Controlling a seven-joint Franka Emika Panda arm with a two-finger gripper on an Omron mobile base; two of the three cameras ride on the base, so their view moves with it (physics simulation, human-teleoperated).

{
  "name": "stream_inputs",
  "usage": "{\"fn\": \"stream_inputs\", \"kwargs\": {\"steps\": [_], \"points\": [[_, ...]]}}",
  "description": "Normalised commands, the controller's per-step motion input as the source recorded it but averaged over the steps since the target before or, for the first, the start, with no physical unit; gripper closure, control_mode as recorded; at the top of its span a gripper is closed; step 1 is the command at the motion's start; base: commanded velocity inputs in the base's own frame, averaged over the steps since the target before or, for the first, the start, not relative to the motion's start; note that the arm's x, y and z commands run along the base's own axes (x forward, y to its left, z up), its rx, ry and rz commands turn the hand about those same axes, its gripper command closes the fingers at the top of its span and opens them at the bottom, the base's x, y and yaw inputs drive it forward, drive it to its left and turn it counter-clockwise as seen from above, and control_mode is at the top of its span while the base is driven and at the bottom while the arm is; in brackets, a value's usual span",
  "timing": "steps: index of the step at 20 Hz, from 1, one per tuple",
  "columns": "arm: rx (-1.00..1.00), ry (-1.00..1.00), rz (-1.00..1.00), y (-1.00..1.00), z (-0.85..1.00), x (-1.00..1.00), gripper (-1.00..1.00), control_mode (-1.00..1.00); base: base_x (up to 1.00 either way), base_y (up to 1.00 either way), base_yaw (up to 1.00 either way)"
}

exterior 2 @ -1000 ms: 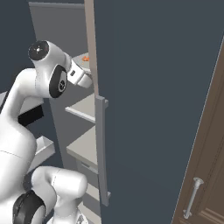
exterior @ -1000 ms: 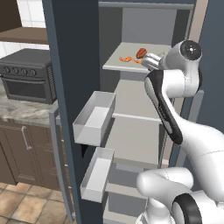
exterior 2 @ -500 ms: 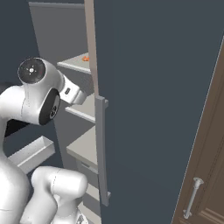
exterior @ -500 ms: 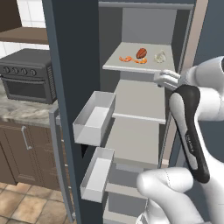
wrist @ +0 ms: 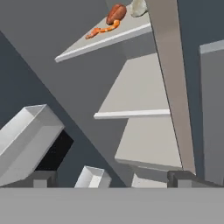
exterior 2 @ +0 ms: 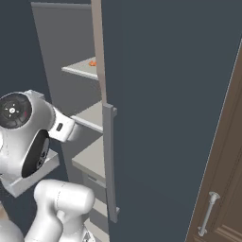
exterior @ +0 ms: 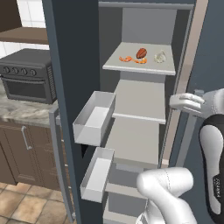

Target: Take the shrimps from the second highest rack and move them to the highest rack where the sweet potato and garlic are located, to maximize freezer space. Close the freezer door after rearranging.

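A tall dark freezer stands open in a rendered kitchen. At the far left of the left base view, a dark oven (exterior: 27,76) sits on a stone counter (exterior: 17,111) above brown cabinets (exterior: 24,151). Next comes the open freezer door (exterior: 72,87), swung toward the camera, with two pale door bins on its inner face: an upper bin (exterior: 94,118) and a lower bin (exterior: 97,174).

Inside the freezer, the highest rack (exterior: 142,68) holds three things in a row. The orange shrimps (exterior: 131,59) lie at the left, just beside the reddish-brown sweet potato (exterior: 141,53) in the middle, with one shrimp at its front. The pale garlic (exterior: 160,57) sits to the right, a little apart. The second highest rack (exterior: 142,98) below them is bare grey, as is the rack under it.

To the right of the racks, the white gripper (exterior: 187,103) hovers outside the freezer's front edge, level with the second highest rack, touching nothing. Its fingers are spread wide apart with nothing between them.

In the hand view, the two dark fingertips (wrist: 43,178) rise at the bottom corners, far apart. The view is tilted: the shrimps (wrist: 103,30), sweet potato (wrist: 116,13) and garlic (wrist: 138,6) appear at the top on the highest rack. A tan strip of the freezer's frame (wrist: 168,78) crosses between the gripper and the right part of the shelves.

In the right base view, the closed dark door beside the freezer hides most of the interior; a bit of orange shows on the highest rack (exterior 2: 82,67).
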Motion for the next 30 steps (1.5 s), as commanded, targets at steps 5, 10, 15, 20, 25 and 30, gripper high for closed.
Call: {"fn": "stream_inputs", "kwargs": {"steps": [5, 10, 15, 20, 25, 30], "points": [[0.0, 0.0, 0.0, 0.0, 0.0, 0.0, -1.0, 1.0, -0.89, 0.38, 0.08], [0.0, 0.0, 0.0, 0.0, 0.0, 0.0, -1.0, 1.0, -0.62, 0.81, 0.03], [0.0, 0.0, 0.0, 0.0, 0.0, 0.0, -1.0, 1.0, -0.19, 0.94, -0.01], [0.0, 0.0, 0.0, 0.0, 0.0, 0.0, -1.0, 1.0, 0.08, 0.72, -0.2], [0.0, 0.0, 0.0, 0.0, 0.0, 0.0, -1.0, 1.0, 0.2, 0.34, -0.44], [0.0, 0.0, 0.0, 0.0, 0.0, 0.0, -1.0, 1.0, 0.0, 0.69, -0.53]]}}
